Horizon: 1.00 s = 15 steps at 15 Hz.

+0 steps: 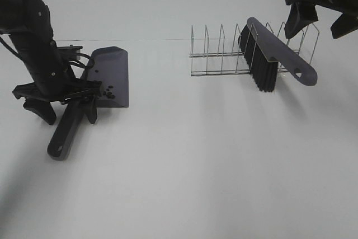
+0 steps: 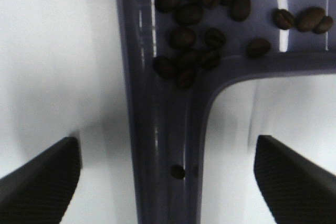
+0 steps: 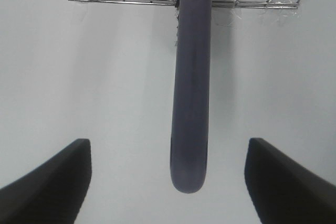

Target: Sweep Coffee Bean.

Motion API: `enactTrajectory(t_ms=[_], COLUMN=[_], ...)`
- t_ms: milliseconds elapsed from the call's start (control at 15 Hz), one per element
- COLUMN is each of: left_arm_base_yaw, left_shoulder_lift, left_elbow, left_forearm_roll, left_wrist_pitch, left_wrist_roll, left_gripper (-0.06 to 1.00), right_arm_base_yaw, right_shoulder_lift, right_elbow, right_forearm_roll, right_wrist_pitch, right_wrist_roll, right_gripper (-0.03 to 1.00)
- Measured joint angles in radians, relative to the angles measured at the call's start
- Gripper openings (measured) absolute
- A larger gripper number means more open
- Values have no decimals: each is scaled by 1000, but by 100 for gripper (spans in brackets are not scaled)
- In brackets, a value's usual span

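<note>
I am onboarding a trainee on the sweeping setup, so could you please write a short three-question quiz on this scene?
1. True or false: the coffee beans lie in the dustpan.
2. Where does the brush rest? A) on the wire rack B) in the dustpan C) in the right pincer
3. Fill in: the left pincer straddles the dustpan's ____.

Key: 1 true; 2 A; 3 handle.

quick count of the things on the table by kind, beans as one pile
dustpan: 1
brush: 1
wire rack: 1
pile of coffee beans: 1
total: 4
</note>
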<state>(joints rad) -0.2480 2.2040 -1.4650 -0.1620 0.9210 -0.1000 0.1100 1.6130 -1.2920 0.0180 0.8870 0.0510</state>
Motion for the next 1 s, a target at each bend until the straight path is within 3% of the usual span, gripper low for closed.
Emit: enactTrajectory(t_ms=[133, 600, 1000], left_arm_base_yaw=[0, 0, 0], left_shoulder_lift=[-50, -340, -692], left_elbow=[3, 25, 247], left_forearm_roll=[7, 28, 106], left_wrist_pitch=[-2, 49, 48], left_wrist_roll=[14, 19, 7], left_gripper=[90, 90, 90], right_arm_base_yaw=[0, 0, 0], right_shoulder_lift=[-12, -164, -372], right_elbow=[0, 19, 271], right_forearm_roll=[0, 17, 48], right_wrist_pitch=[-2, 16, 9], right_wrist_roll=[0, -45, -89], right_gripper=[76, 76, 76])
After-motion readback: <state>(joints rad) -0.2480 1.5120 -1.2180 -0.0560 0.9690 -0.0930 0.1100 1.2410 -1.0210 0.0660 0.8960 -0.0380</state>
